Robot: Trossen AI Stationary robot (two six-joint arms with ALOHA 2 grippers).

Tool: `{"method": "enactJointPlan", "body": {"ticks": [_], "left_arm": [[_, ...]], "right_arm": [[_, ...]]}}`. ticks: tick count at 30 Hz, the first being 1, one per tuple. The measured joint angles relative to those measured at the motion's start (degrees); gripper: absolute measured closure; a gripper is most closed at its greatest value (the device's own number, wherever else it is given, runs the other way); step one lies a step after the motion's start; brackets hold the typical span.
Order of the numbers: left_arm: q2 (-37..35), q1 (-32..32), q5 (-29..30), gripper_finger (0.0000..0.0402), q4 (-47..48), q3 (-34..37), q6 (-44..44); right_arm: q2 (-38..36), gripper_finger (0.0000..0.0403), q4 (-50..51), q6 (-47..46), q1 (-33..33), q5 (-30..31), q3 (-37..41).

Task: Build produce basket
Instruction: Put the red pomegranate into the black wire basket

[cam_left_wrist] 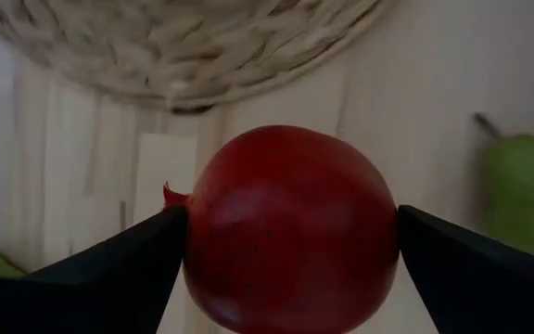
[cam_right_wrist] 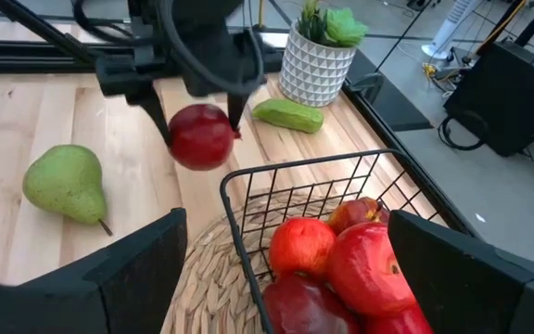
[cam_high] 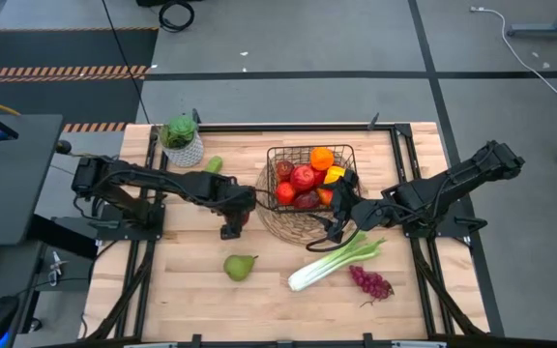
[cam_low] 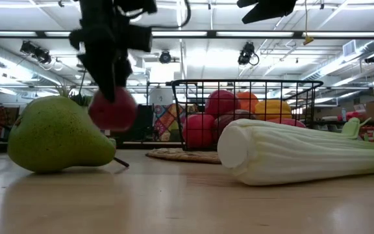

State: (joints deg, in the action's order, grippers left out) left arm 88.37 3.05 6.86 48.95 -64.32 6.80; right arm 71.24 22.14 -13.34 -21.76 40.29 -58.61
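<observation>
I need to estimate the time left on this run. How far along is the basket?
Done: the basket on its woven mat already holds red apples and an orange. In hand: the left end effector grips a red fruit beside it. Left: a pear, celery and grapes.

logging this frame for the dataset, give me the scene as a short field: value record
left gripper: shut on red fruit, lifted off the table beside the straw mat
right gripper: open, empty, by the basket's near right corner
basket: on the mat, holding red apples, an orange and a yellow piece
still on table: green pear, celery, grapes, green piece by the potted plant
</observation>
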Motion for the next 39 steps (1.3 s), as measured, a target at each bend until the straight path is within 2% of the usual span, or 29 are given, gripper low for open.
{"method": "enactJointPlan", "body": {"ticks": [6, 13, 18, 23, 27, 32, 39], "left_arm": [[-0.14, 3.21, 0.06, 0.0026, 3.71, -8.68, -1.54], [-0.18, 7.18, 0.72, 0.0026, 3.7, -17.09, -3.36], [-0.18, 9.7, 6.48, 0.0025, 3.31, -21.17, -9.12], [-0.23, 11.76, 13.48, 0.0025, 0.64, -22.44, -19.59], [-0.23, 12.71, 17.04, 0.0025, -3.21, -22.48, -29.15], [-0.23, 12.71, 18.27, 0.0024, -7.18, -22.48, -38.4], [-0.23, 12.55, 18.68, 0.0024, -8.71, -22.48, -58.7]], "right_arm": [[0.0, 0.0027, 2.29, -0.59, 0.0, 0.08, 0.0], [0.0, 0.0027, 4.54, -1.9, 0.19, 0.09, 0.0], [0.0, 0.0027, 4.03, -1.85, 0.32, -2.94, 2.19], [0.0, 0.0027, 3.25, -0.57, 1.8, -6.73, 5.39], [0.0, 0.0027, 4.97, -0.59, 2.73, -7.5, 6.19], [0.0, 0.0027, 6.44, -1.54, 3.25, -11.1, 6.78], [0.0, 0.0027, 11.15, -8.28, 2.2, -12.78, 6.78]]}}
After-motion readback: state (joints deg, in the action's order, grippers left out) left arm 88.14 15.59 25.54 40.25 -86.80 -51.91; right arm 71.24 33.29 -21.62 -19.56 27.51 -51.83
